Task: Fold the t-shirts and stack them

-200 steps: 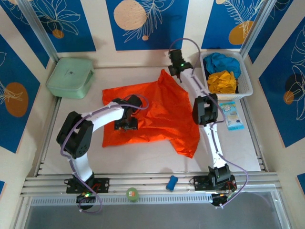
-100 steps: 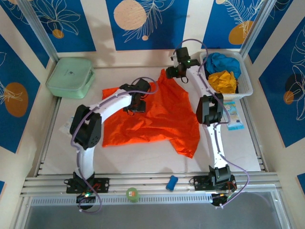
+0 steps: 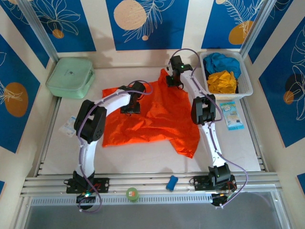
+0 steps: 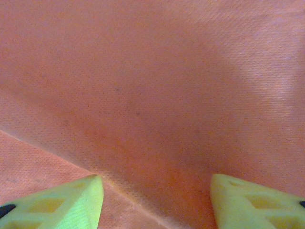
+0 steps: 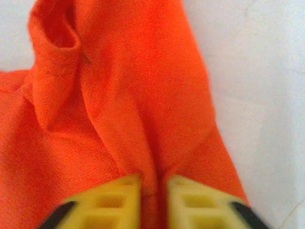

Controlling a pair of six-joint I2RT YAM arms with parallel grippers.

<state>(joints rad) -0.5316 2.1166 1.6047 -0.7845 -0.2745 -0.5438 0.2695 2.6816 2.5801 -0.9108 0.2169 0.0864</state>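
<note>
Flattening looks in hand: right gripper [image 5: 153,185] pinches the upper-centre edge of the orange t-shirt [image 3: 157,119], left gripper [image 4: 156,191] hangs spread wide over it and likely needs an edge grip next.

Your left gripper [image 3: 130,106] has slid up the orange t-shirt [image 3: 157,119], from the cloth's middle to its upper part near frame centre. Your right gripper [image 3: 173,81] has dropped slightly down-left, closing on the shirt's top corner.
</note>
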